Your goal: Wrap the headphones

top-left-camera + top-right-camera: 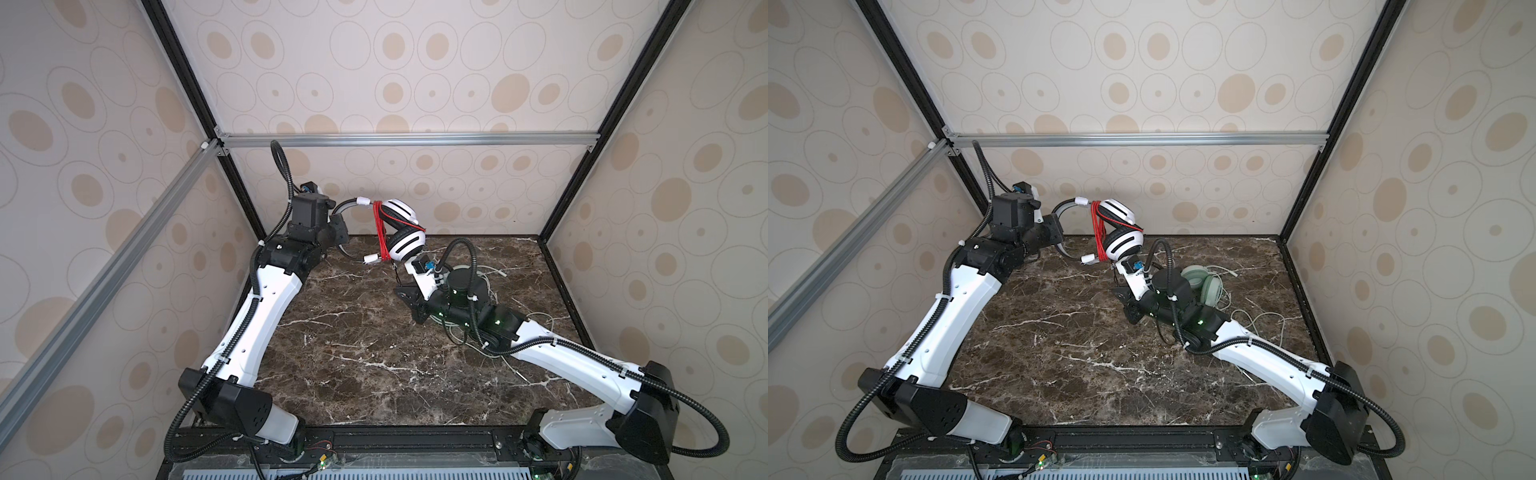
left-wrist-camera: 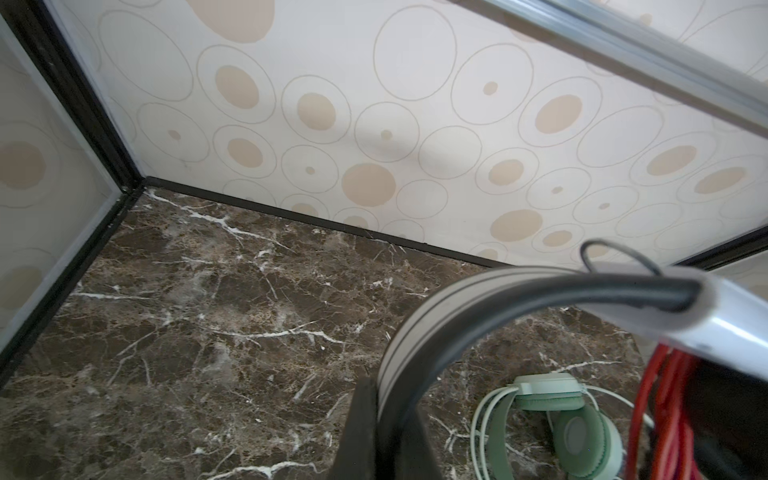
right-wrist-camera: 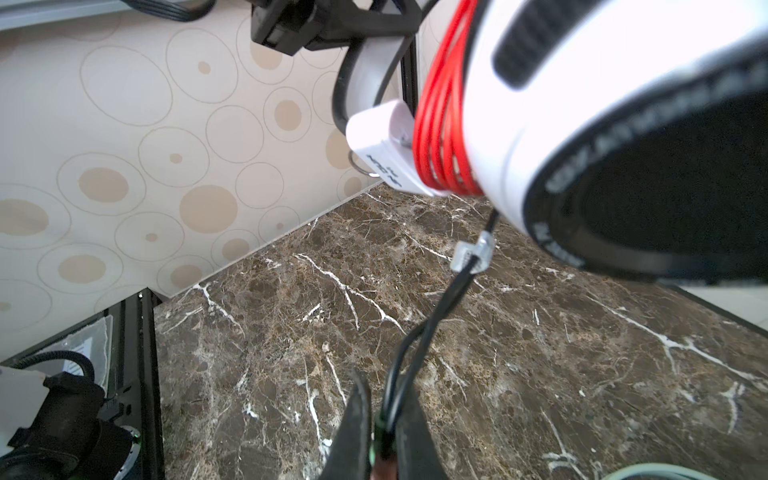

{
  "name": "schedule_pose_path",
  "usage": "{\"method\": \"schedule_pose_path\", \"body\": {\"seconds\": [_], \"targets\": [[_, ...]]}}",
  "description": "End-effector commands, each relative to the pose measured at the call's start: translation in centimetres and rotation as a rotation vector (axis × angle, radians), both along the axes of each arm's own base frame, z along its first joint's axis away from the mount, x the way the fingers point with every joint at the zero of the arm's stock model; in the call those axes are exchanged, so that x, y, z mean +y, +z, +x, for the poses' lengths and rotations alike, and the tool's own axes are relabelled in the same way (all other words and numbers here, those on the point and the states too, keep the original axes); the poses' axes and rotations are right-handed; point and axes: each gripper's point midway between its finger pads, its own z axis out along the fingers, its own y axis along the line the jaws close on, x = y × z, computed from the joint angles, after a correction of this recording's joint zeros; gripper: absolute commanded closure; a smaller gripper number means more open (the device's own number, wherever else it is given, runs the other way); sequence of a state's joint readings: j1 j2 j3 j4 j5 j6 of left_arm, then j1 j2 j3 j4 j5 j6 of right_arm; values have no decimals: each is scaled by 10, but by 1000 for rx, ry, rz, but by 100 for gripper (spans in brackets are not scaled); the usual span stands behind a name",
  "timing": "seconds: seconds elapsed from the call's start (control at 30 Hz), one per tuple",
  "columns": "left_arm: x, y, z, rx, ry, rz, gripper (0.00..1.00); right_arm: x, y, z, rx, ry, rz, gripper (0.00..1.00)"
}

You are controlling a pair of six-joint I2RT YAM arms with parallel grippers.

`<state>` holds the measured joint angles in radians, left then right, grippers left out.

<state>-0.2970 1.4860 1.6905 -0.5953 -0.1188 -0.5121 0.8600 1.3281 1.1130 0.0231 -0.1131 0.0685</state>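
The white headphones (image 1: 409, 245) (image 1: 1125, 243) hang in the air at the back, cups to the right. My left gripper (image 1: 340, 232) (image 1: 1059, 228) (image 2: 386, 436) is shut on their grey-and-black headband (image 2: 436, 311). The red cable (image 1: 380, 232) (image 1: 1098, 232) (image 3: 444, 124) is coiled in several turns across the band arms beside the cups. A thin black cable end (image 3: 432, 316) drops from the lower cup (image 3: 582, 124). My right gripper (image 1: 399, 289) (image 1: 1120, 294) (image 3: 384, 428) is shut on it, just below. The mint-green headphones (image 1: 1204, 284) (image 2: 582, 432) lie flat on the table behind my right arm.
The dark marble table (image 1: 353, 353) (image 1: 1079, 353) is boxed in by patterned walls and a black frame. The green set's pale cable (image 1: 540, 320) (image 1: 1266, 320) sprawls loosely over the right side, under and around my right arm. A metal bar (image 1: 395, 139) crosses the back wall.
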Motion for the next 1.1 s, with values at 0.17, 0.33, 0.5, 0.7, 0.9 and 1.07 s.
{"method": "schedule_pose_path", "body": {"seconds": [0.17,0.33,0.5,0.7,0.9,1.07], "targets": [[46,4,5,-114,173,159,100,19,-12,-20,34,108,-235,98],[55,-28,-16,-44,165,304,100,23,-1,-13,28,101,-304,98],[50,-50,-32,5,97,434,100,32,8,-7,32,114,-365,98],[36,-74,-51,54,-9,528,100,49,4,-6,29,160,-437,98],[25,-94,-63,80,-90,545,100,54,11,6,18,102,-426,99],[9,-103,-75,59,-205,534,100,39,13,31,1,-65,-470,99]]}}
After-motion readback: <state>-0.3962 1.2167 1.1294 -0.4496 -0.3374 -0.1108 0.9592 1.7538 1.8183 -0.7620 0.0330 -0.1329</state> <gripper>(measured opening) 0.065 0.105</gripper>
